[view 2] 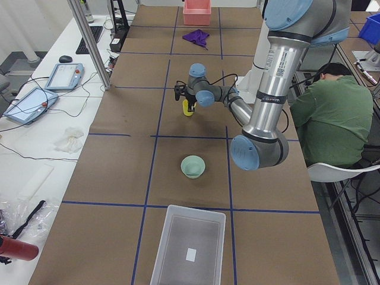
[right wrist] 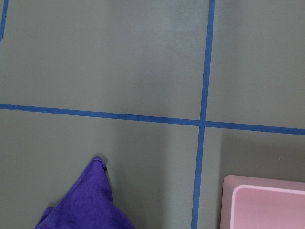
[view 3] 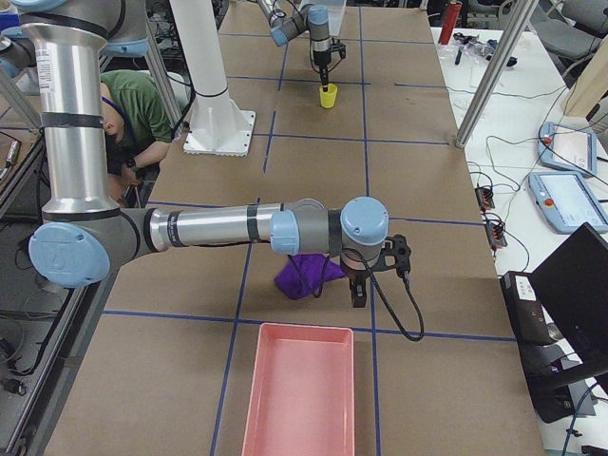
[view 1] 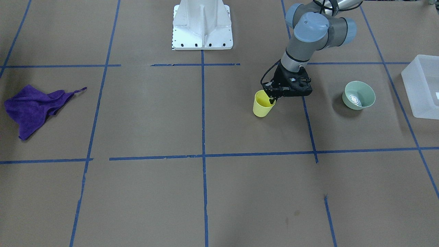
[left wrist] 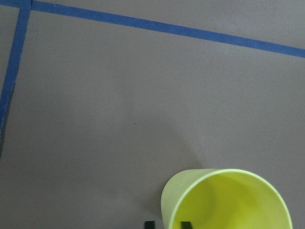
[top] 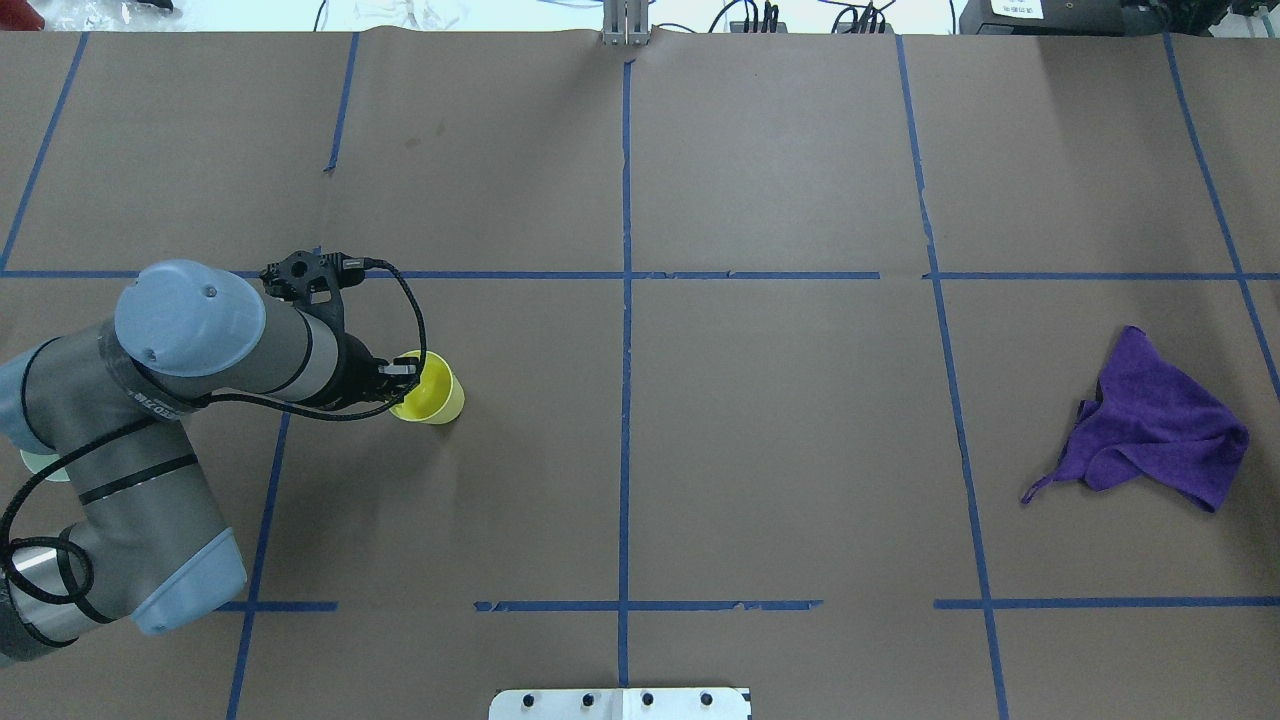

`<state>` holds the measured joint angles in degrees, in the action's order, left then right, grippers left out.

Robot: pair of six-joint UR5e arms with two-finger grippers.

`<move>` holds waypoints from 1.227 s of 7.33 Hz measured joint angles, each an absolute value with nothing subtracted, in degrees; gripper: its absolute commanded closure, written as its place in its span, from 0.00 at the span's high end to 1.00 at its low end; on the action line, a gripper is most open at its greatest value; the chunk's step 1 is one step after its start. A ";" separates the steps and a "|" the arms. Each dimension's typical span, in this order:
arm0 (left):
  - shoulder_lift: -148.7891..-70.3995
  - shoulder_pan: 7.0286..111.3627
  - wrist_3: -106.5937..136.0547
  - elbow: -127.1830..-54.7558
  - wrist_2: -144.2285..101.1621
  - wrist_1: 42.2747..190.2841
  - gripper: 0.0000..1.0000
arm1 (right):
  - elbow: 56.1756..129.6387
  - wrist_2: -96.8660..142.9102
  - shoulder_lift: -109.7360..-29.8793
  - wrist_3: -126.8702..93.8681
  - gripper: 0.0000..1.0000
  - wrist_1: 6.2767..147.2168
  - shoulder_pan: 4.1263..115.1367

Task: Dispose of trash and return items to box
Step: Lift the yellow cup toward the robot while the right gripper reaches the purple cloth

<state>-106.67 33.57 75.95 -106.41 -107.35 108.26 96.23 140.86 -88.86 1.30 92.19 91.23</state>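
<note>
The yellow cup point(view 1: 264, 104) stands upright on the brown table, left of centre in the overhead view point(top: 432, 398). My left gripper point(view 1: 272, 98) comes down on its rim. In the left wrist view one fingertip point(left wrist: 186, 224) is inside the cup point(left wrist: 224, 200) and the other is just outside, pinching the wall. The pale green bowl point(view 1: 358, 95) sits apart, between the cup and the frosted box point(view 1: 411, 89). My right gripper point(view 3: 359, 285) hovers over a purple cloth point(view 3: 304, 275). I cannot tell whether it is open or shut.
The purple cloth point(top: 1150, 430) lies crumpled on the robot's right side. A pink tray point(view 3: 294, 399) lies at that end of the table. The white robot base point(view 1: 202, 25) stands at the table's middle edge. Blue tape lines cross the tabletop.
</note>
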 measured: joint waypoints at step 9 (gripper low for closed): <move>-111.30 58.40 48.21 -117.49 -113.47 81.82 0.00 | 102.09 127.14 -103.81 -38.55 1.00 59.34 65.18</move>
<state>-111.30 58.40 48.21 -117.49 -113.47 81.82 102.09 127.14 -103.81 -38.55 59.34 65.18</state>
